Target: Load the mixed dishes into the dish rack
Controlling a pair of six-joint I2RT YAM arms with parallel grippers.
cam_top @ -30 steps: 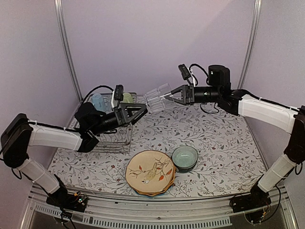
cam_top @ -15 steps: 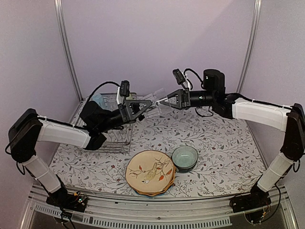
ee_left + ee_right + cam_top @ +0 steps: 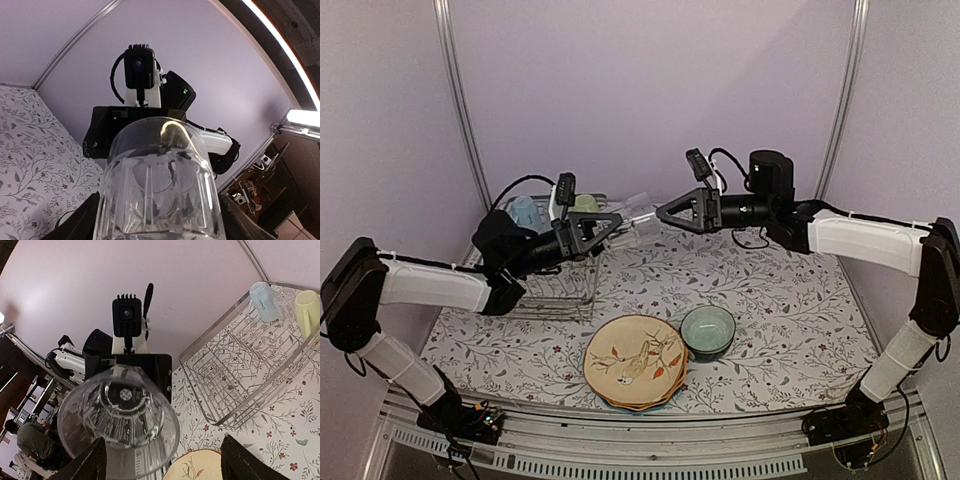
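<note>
The clear glass [image 3: 636,221] hangs in the air between both arms, above the table's back left. My left gripper [image 3: 608,224] is shut on it: in the left wrist view the glass [image 3: 160,185] fills the gap between my left gripper's [image 3: 159,216] fingers. My right gripper [image 3: 666,212] is open just right of the glass. In the right wrist view the glass [image 3: 120,425] sits beside one finger of the right gripper [image 3: 162,452], well clear of the other. The dish rack [image 3: 565,298] lies below my left arm, holding a light blue mug [image 3: 525,212] and a pale yellow-green mug [image 3: 587,204].
A stack of scalloped plates, the tan bird-patterned plate [image 3: 635,362] on top, lies at the table's front middle with a teal bowl [image 3: 708,330] beside it. The right wrist view shows the rack [image 3: 240,375], both mugs at its far end, and the plate's edge [image 3: 195,467].
My right gripper has opened off the glass. My left gripper has closed round the glass, and the left arm has drawn slightly back to the left.
</note>
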